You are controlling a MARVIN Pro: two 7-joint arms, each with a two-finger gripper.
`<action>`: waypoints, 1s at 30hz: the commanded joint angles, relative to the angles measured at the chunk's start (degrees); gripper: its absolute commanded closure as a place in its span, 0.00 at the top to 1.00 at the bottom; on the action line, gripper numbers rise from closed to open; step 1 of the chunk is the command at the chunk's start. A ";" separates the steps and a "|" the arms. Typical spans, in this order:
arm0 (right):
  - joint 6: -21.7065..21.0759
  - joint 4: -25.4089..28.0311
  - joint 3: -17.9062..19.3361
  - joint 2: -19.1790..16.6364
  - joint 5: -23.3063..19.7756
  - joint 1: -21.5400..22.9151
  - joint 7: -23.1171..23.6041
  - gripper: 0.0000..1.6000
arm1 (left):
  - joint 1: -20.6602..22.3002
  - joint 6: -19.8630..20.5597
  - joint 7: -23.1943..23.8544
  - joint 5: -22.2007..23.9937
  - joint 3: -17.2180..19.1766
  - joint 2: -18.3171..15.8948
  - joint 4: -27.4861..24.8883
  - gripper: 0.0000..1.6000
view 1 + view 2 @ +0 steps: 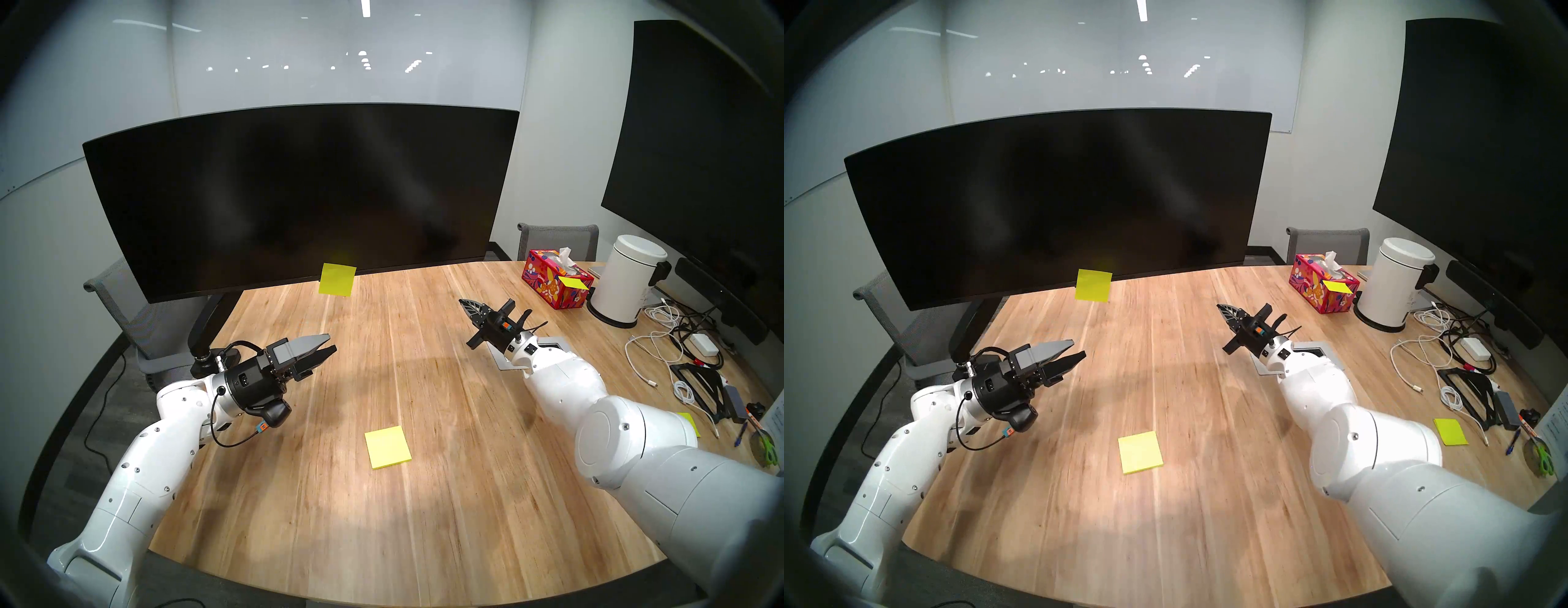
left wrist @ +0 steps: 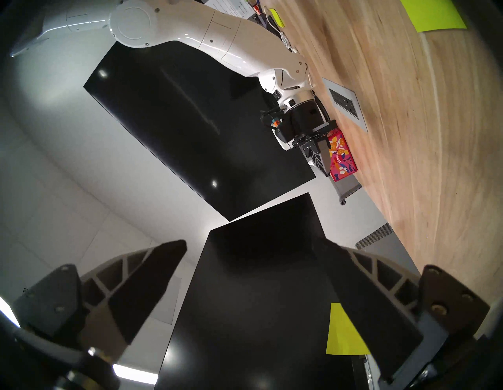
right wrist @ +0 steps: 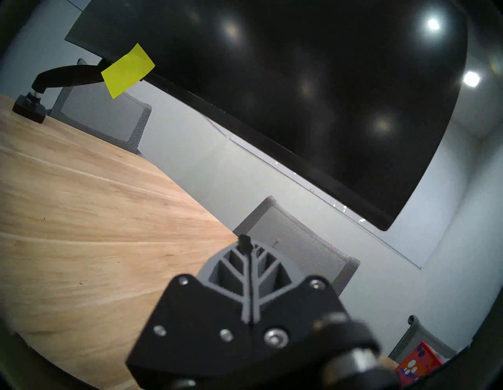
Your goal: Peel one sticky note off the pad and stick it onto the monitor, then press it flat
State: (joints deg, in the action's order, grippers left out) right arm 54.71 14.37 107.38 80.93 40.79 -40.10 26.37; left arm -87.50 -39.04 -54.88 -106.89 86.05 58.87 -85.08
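Both white arms sit low in the head view, over the near half of the oval wooden table (image 1: 424,530). Left gripper (image 1: 326,344): grey fingers (image 2: 152,283) spread wide, nothing between them, tips above bare wood, pointing toward the monitor. Right gripper (image 1: 466,305): fingers pressed together along one seam in its wrist view, holding nothing, clear of the tabletop.

Neon yellow-green square pad (image 1: 387,447) lies flat on the table between the two arms, nearer the front edge, touching neither gripper.

Single neon yellow-green sticky note (image 1: 337,279) is stuck by its top edge to the bottom bezel of the wide curved black monitor (image 1: 297,191), left of centre; most of the sheet hangs below the bezel, above the table.

Open wood all round the pad and up to the monitor. Clutter only at the table's right edge: floral red tissue box (image 1: 555,281), white cylindrical bin (image 1: 628,280), white cables (image 1: 662,339).
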 commanded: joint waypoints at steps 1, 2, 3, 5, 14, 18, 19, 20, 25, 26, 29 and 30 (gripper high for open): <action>0.29 2.88 0.70 0.27 -1.61 -0.26 1.16 0.00 | -2.04 1.91 -0.17 -0.05 1.51 -0.05 -2.86 1.00; 0.29 2.88 0.70 0.27 -1.61 -0.26 1.16 0.00 | -2.04 1.91 -0.17 -0.05 1.51 -0.05 -2.86 1.00; 0.29 3.21 0.81 0.34 -1.75 -0.41 1.44 0.00 | -2.31 2.12 -0.17 -0.12 1.67 -0.04 -3.10 1.00; 0.29 4.07 1.11 0.48 -2.13 -0.83 2.17 0.00 | -3.01 2.66 -0.16 -0.31 2.07 -0.02 -3.76 1.00; 0.29 7.11 2.14 0.82 -3.45 -1.93 4.39 0.00 | -5.03 4.28 -0.10 -0.54 3.14 0.24 -5.86 1.00; 0.29 8.54 2.53 1.09 -4.14 -2.62 5.65 0.00 | -5.91 5.00 -0.01 -0.56 3.54 0.40 -6.80 1.00; 0.29 8.90 2.59 1.16 -4.27 -2.77 5.95 0.03 | -6.11 5.16 0.02 -0.56 3.63 0.44 -6.99 1.00; 0.29 9.19 2.68 1.22 -4.40 -2.90 6.18 0.42 | -6.26 5.29 0.05 -0.57 3.72 0.48 -7.15 1.00; 0.29 11.28 3.25 1.60 -5.38 -3.87 7.71 0.73 | -7.32 6.15 0.23 -0.59 4.31 0.81 -8.17 1.00; 0.29 11.61 3.33 1.66 -5.53 -4.03 7.95 0.73 | -7.47 6.28 0.26 -0.59 4.40 0.86 -8.32 1.00; 0.29 13.03 3.67 1.91 -6.21 -4.72 8.92 0.73 | -8.08 6.79 0.41 -0.59 4.75 1.06 -8.91 1.00; 0.29 13.56 3.79 2.01 -6.44 -4.99 9.24 0.73 | -8.28 6.96 0.47 -0.59 4.87 1.13 -9.09 1.00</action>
State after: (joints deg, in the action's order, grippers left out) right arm 54.73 24.03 110.68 82.40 36.51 -44.28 34.41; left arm -94.64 -33.31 -54.62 -107.62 90.02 59.49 -91.83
